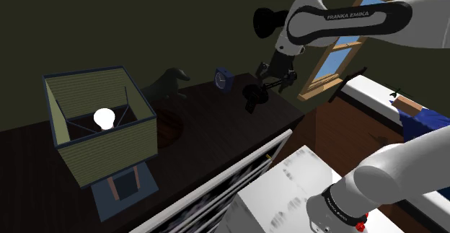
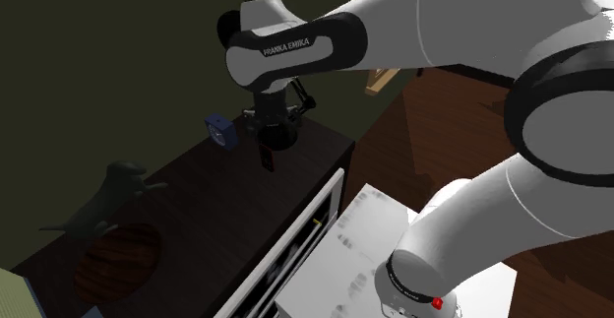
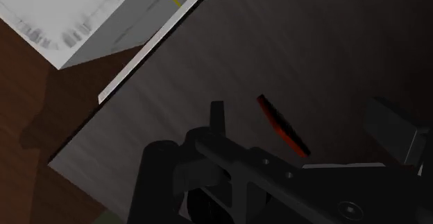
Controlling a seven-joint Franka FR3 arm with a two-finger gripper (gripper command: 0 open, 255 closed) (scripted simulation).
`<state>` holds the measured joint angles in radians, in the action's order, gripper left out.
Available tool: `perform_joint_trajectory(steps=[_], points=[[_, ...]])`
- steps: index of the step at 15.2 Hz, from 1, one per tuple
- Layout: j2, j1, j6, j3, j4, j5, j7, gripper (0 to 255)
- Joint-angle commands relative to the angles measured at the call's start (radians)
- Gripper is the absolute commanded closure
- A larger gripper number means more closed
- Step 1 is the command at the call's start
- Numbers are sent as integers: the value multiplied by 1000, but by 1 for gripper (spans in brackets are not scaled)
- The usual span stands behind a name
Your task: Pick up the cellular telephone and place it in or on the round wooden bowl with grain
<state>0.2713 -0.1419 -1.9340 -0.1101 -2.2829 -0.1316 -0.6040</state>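
Wrist view shows the all-black two-finger gripper [image 3: 303, 115] with its fingers standing well apart. The cellular telephone [image 3: 281, 125], a thin dark slab with a red edge, lies in the gap between them and touches neither, so the fingers are open and nothing is held. The slab appears almost edge-on. Its long axis runs slantwise across the line joining the fingers, so its broad faces turn roughly toward the pads. I judge that closing would pinch it across its thickness, though a little skewed, and whether it stands on edge or leans I cannot tell.

In the second exterior view the gripper [image 2: 268, 147] points down at the dark wooden tabletop [image 2: 197, 193], and the telephone [image 2: 266, 158] sits right at its fingertips. The round dark-brown wooden bowl [image 2: 118, 257] lies well apart from the gripper, toward that view's lower left, and looks empty.

On the wall side of the bowl stands a dark dog figurine [image 2: 103, 203], and a small blue clock [image 2: 220, 130] sits just beside the gripper. The shoulder view adds a lamp with a boxy pale-green shade [image 1: 101, 116] beyond the bowl [image 1: 169, 127] from the gripper, partly covering the bowl. The carry probably needs height to pass the figurine and to keep clear of the shade when lowering.
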Motion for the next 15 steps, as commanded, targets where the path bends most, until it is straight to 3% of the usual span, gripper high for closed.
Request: perform_joint_trajectory(steps=[1, 6, 15], points=[[-86, -15, -53, -8, 32, -9, -95, 0], [-263, -43, -155, -2, 104, -26, -301, 0], [-317, -36, -261, -7, 52, -33, -309, 0]])
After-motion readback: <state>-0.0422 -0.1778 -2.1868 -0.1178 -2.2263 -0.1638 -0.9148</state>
